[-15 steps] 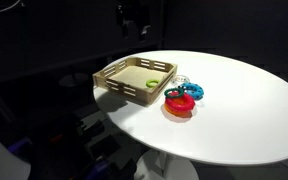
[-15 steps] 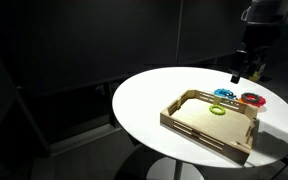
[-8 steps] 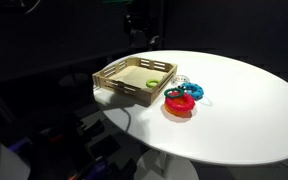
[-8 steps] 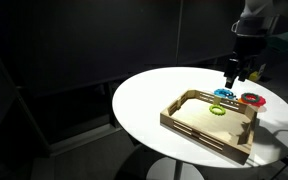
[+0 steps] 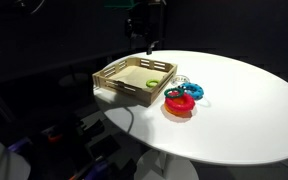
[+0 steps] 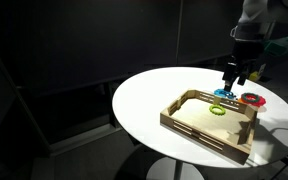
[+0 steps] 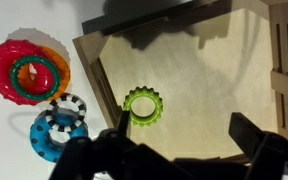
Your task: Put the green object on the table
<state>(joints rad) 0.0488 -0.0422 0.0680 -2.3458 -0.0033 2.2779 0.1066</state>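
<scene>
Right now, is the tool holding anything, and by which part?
Nothing. The tool is open above the tray; the green object lies free inside.

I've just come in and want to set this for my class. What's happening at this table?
A robot arm's gripper hovers over the tan tray, with its fingers spread open and holding nothing. The green object, a small toothed ring, lies flat on the tray floor, not yet moved to the table. A red round object and a blue ring sit on the white tabletop beside the tray.
</scene>
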